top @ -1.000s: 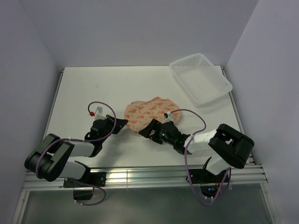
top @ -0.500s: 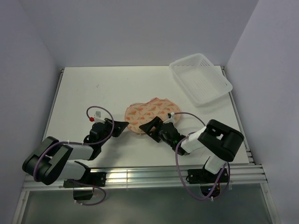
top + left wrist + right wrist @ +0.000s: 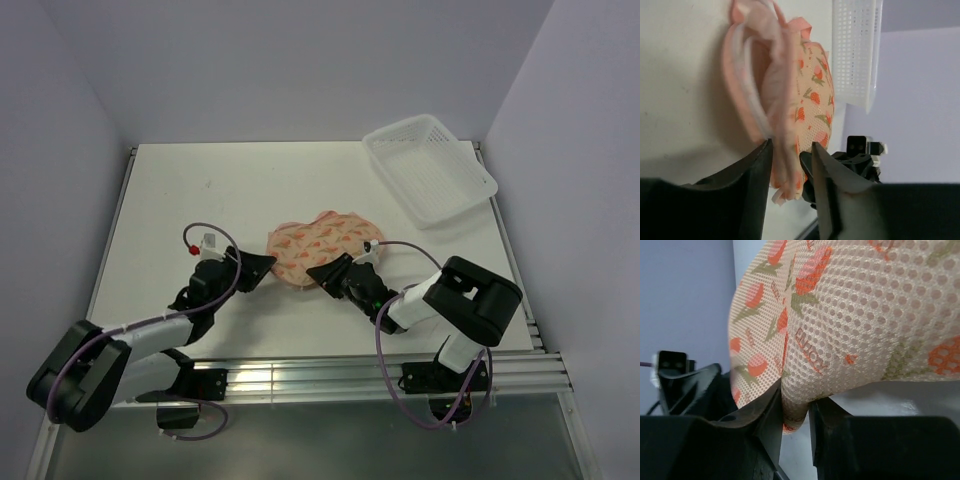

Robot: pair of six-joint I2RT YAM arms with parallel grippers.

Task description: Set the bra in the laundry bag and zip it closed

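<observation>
Pale lilac walls [image 3: 300,60] close in a white surface [image 3: 200,190] on the left, far and right sides. A white plastic lattice basket [image 3: 430,165] stands at its far right corner, well apart from everything else. The laundry bag [image 3: 320,238] lies near the middle of the surface, a little to the right and toward the near edge, between the two arms. It is a rounded two-lobed pouch of cream honeycomb mesh, printed with small orange-pink fruit and green leaves, and it has a pink zipper rim. The left wrist view looks into its gaping mouth, where the bra [image 3: 774,70] shows as pale peach-pink folds tucked inside and bulging past the rim. The right tool [image 3: 318,272] is at the bag's near edge, with its jaws drawn narrow and pinching a fold of the printed mesh. The left tool [image 3: 262,264] is at the bag's left end. Its jaws stand partly apart, and the pink edge hangs loose between them. Small orange lettering [image 3: 810,350] is printed on the mesh beside the right tool, reading "ENJOY".
</observation>
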